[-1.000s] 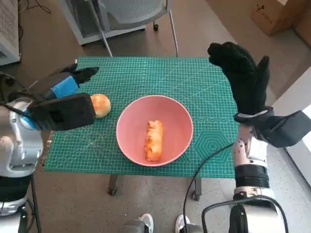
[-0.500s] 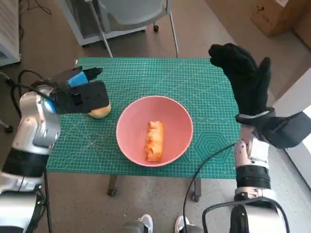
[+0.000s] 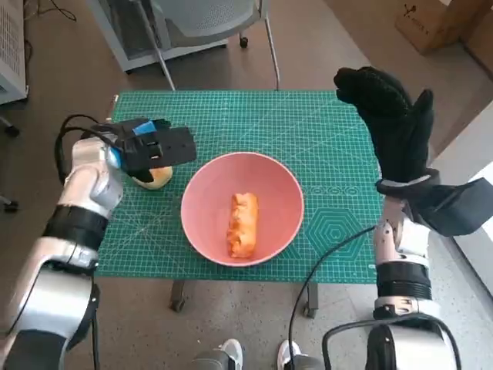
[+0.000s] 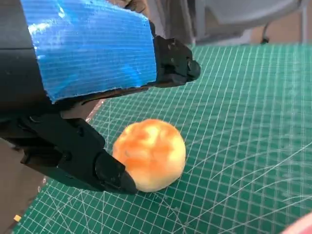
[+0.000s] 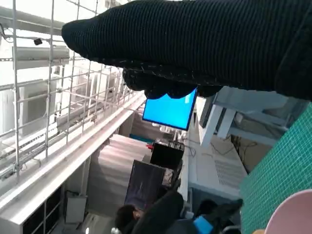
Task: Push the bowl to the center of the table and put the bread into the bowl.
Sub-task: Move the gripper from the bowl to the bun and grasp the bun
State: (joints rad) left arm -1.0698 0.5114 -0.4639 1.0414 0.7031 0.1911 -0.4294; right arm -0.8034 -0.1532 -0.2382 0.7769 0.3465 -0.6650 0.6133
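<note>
A pink bowl (image 3: 271,182) sits near the middle of the green cutting mat (image 3: 254,123), with a long bread roll (image 3: 243,223) lying inside it. A round golden bun (image 3: 156,178) (image 4: 151,153) lies on the mat just left of the bowl. My left hand (image 3: 150,146) (image 4: 87,73) hovers over the bun with its fingers apart around it; one fingertip is close to the bun's side, and contact is unclear. My right hand (image 3: 393,127) is raised upright above the mat's right edge, fingers spread, holding nothing.
A chair base (image 3: 208,31) stands beyond the table's far edge. A cardboard box (image 3: 435,23) sits on the floor at the back right. A black cable (image 3: 323,262) hangs past the table's front right. In the right wrist view a person (image 5: 146,214) sits by a blue screen (image 5: 169,111).
My left hand has swung rightward and forward, from the mat's left edge to over the round bun. The right hand, bowl and roll have stayed put.
</note>
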